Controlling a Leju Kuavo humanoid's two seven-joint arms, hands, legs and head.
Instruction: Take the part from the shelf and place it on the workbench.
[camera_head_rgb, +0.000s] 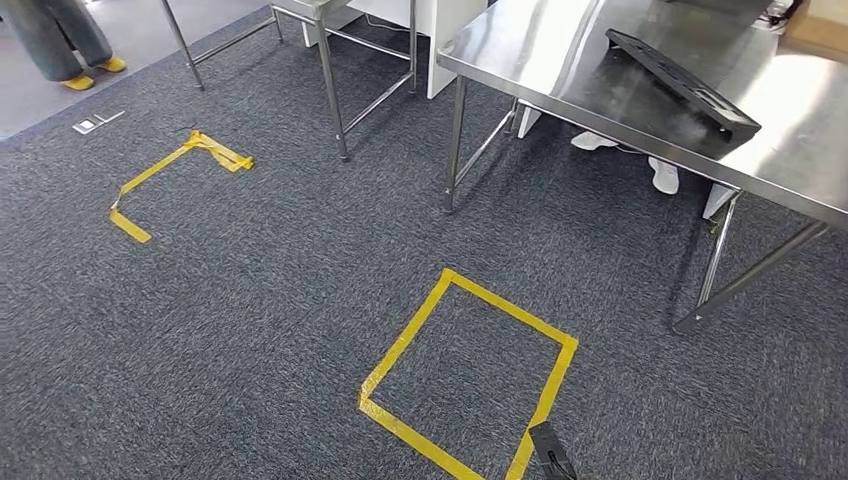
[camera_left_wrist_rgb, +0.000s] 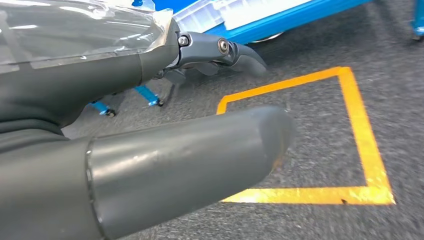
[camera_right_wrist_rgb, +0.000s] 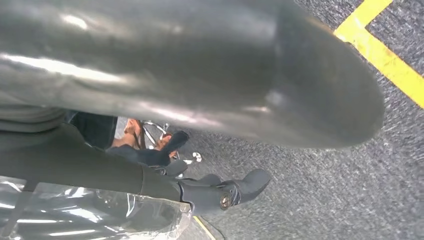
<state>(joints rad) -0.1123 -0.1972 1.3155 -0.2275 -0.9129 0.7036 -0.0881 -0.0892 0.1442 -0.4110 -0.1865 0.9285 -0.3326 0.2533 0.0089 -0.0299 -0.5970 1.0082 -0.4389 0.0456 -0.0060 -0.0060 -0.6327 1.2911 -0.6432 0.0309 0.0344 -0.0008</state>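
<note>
Black part (camera_head_rgb: 682, 82) on workbench (camera_head_rgb: 800, 150) (steel)

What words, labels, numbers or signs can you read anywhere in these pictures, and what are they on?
No readable text in any view.
The small white tag on the floor near the carpet's edge: too small to read, if it carries print at all.
The black part on the steel workbench: no label visible.
The yellow tape square on the carpet is a plain floor marking, without lettering.

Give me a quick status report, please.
Left hand and right hand holding nothing. Black part lies on the steel workbench. Nothing in the way.
</note>
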